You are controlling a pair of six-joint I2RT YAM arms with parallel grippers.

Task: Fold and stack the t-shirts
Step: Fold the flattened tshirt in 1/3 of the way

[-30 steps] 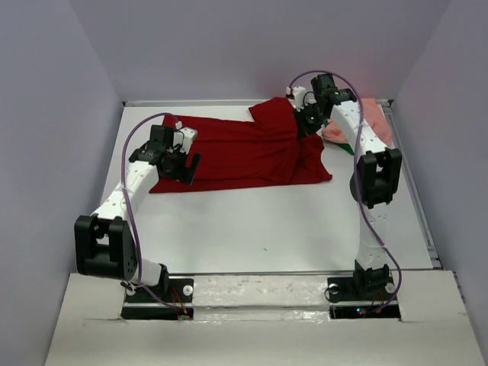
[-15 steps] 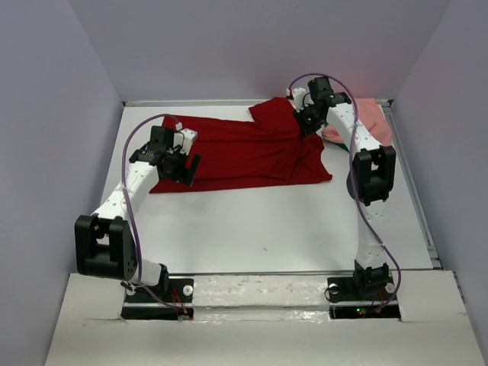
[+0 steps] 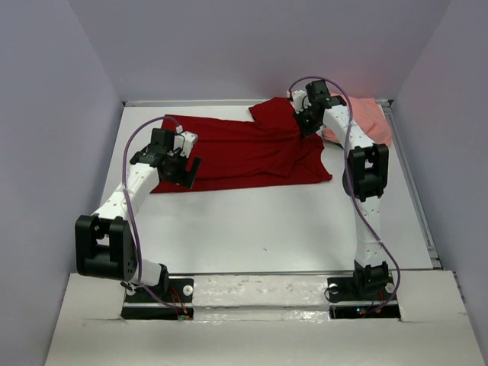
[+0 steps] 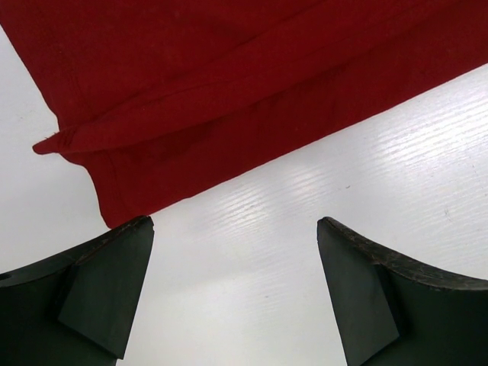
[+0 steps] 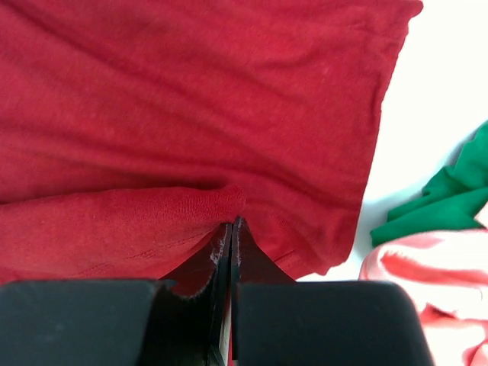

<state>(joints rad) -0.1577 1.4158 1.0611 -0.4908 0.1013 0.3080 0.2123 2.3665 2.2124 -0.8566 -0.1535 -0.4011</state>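
Right gripper (image 5: 231,229): clenched tight, jaws meeting on a raised pinch of the dark red t-shirt (image 5: 191,91); cloth ridges up into the fingertips, so you have a real hold, though the wrist view does not show how many layers are in it. Left gripper (image 4: 235,223): released, jaws wide apart, nothing between them but bare table (image 4: 267,290); it hangs low by the shirt's near-left corner, with the hem's tip just beyond one jaw and apparently not touching it.

Outward: the red shirt lies spread across the far part of the table, mostly flat, long axis left to right; its far-right part is rucked and doubled over where the right arm holds it. Salmon pink t-shirt (image 3: 374,122) sits crumpled in the far-right corner, just beside the red one; green fabric (image 5: 450,198) pokes out at its edge, between the pink and the red.

Step in hand, as you should read it: first fold of the red shirt, early in the job; one end gripped, the other not yet taken; nothing stacked.

Next move calls for: lay the pinch down and open the right gripper, the left one staying where it is; pull gently on the right side, or the pinch may slide out; mind the pink and green pile near the right arm's path.
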